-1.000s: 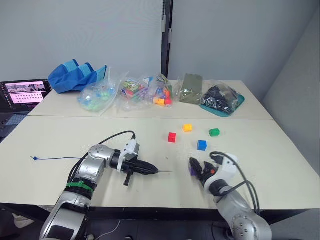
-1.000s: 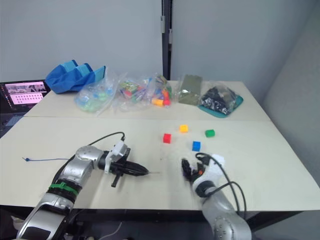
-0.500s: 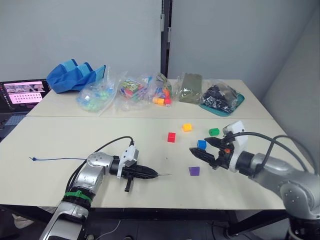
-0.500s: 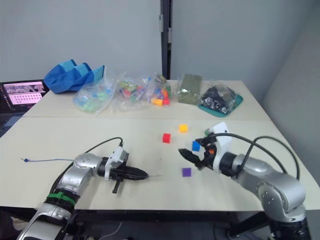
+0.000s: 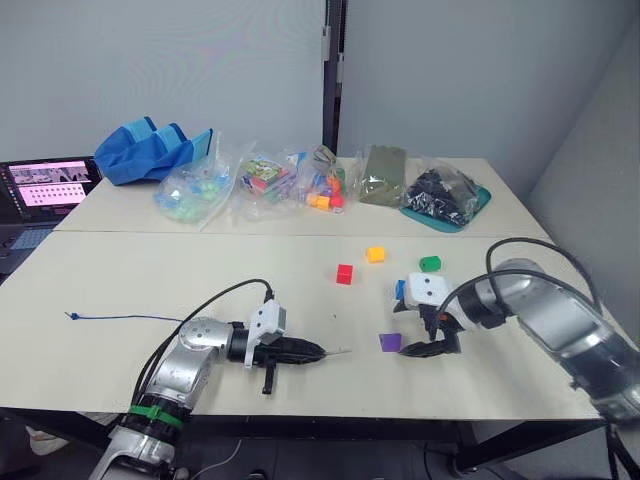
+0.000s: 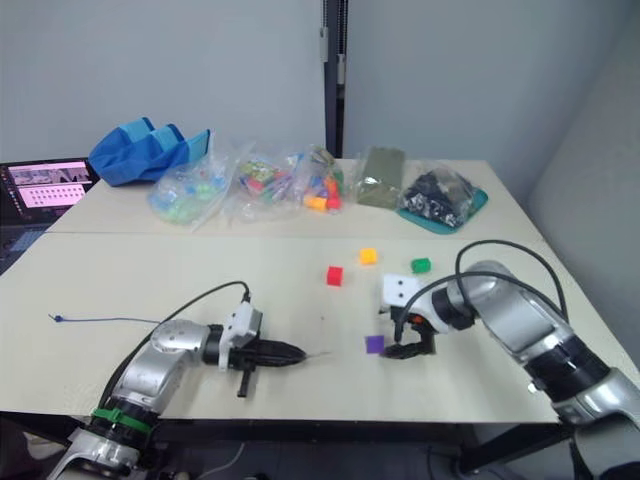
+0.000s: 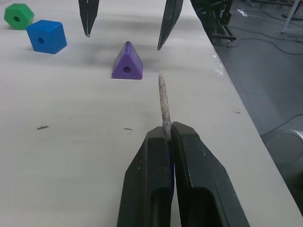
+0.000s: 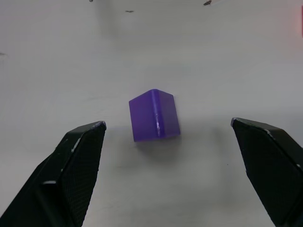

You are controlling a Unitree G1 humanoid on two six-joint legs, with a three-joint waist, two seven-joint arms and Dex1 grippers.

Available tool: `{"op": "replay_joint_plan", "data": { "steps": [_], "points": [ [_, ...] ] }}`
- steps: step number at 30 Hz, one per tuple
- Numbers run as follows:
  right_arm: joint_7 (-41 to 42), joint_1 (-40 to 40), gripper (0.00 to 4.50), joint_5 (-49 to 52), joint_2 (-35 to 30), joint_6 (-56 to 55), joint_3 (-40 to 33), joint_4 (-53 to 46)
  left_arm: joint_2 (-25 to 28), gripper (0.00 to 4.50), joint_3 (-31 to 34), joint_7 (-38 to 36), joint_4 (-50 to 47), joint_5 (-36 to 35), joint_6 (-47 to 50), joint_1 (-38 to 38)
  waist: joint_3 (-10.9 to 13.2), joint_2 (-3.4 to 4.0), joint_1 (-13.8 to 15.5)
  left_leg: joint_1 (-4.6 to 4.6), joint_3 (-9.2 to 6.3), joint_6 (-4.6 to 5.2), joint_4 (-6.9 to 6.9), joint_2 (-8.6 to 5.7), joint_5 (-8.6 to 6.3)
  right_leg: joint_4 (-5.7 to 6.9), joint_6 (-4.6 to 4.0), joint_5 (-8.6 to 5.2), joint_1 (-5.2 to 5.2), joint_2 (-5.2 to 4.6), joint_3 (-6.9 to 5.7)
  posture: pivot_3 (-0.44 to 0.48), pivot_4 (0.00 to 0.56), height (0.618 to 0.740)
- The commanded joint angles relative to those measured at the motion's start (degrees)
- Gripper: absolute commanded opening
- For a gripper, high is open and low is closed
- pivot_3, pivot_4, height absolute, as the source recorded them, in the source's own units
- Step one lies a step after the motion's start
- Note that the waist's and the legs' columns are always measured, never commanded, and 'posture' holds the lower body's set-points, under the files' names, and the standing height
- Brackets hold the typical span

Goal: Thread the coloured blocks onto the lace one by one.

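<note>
Right claw (image 8: 165, 165) agape over one purple block (image 8: 155, 115) (five blocks total); left claw (image 7: 170, 137) pinching lace (image 7: 164, 101).

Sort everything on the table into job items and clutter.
Job: small purple wedge block, red cube, orange-yellow cube, green block, blue cube, thin dark-blue lace.

Clutter: clear bags of coloured toys, blue fabric bag, teal tray, laptop.

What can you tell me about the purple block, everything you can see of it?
The purple block is a small wedge of smooth plastic, triangular from the end, with a round hole through that face. It lies flat on the pale table, touching nothing. The open right gripper straddles it, fingers apart on either side. The lace's tip, pinched in the left gripper, points toward it.
</note>
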Motion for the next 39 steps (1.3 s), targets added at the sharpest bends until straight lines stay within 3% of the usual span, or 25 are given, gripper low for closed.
{"op": "replay_joint_plan", "data": {
  "steps": [1, 5, 8, 15, 29, 39],
  "points": [
    [2.7, -1.5, 4.47, -4.1, 1.1, -3.3, 0.5, 2.5, -0.1, 0.00, 0.1, 1.7, -2.7, -0.2, 0.6, 0.2, 0.0, 0.00, 0.1, 0.00, 0.00, -0.01, 0.00, 0.00, 0.00, 0.00, 0.00, 0.00, 0.00, 0.00, 0.00, 0.000, 0.150, 0.740],
    [4.8, -1.8, 4.47, -6.0, 3.1, -1.8, 0.6, 3.1, 0.0, 0.00, -0.3, 2.6, -3.4, 0.0, 1.3, 0.2, 0.0, 0.00, 0.1, 0.00, 0.00, -0.01, 0.00, 0.00, 0.01, 0.00, 0.00, 0.01, 0.00, 0.00, 0.00, 0.000, 0.150, 0.740],
    [5.2, -1.3, 3.71, -7.5, 4.2, -0.4, 0.6, 2.4, -0.2, 0.00, -0.7, 3.4, -3.2, 0.5, 2.0, -0.1, 0.0, 0.00, 0.1, 0.00, 0.00, -0.02, 0.00, 0.00, 0.01, 0.01, -0.01, 0.02, 0.00, 0.00, 0.00, 0.000, 0.150, 0.740],
    [3.7, 0.4, 1.31, -10.1, 6.0, 3.5, 0.5, 0.5, -0.7, 0.00, -1.6, 4.3, -2.1, 0.8, 2.2, -0.7, 0.0, 0.01, 0.0, 0.01, -0.01, -0.02, 0.00, 0.00, 0.01, 0.03, -0.01, 0.02, 0.01, 0.00, -0.01, 0.000, 0.150, 0.740],
    [4.1, 6.4, 1.27, -9.3, 1.9, 15.1, -1.7, -14.6, -2.7, 0.00, -3.7, 3.9, 0.3, 1.7, 1.0, -3.1, 0.0, 0.01, 0.8, 0.01, -0.02, -0.02, 0.03, -0.01, 0.01, 0.02, -0.01, 0.02, 0.05, 0.00, -0.02, 0.000, 0.150, 0.740],
    [2.1, 8.1, 1.27, -9.3, 2.2, 18.3, -1.4, -17.0, -6.0, 0.00, -8.5, 4.3, 5.3, 7.1, -2.9, -6.8, 0.0, -0.01, 1.1, 0.02, -0.02, -0.02, 0.09, -0.01, 0.01, 0.03, 0.00, 0.03, 0.08, 0.00, -0.03, 0.000, 0.150, 0.740]
  ]
}}
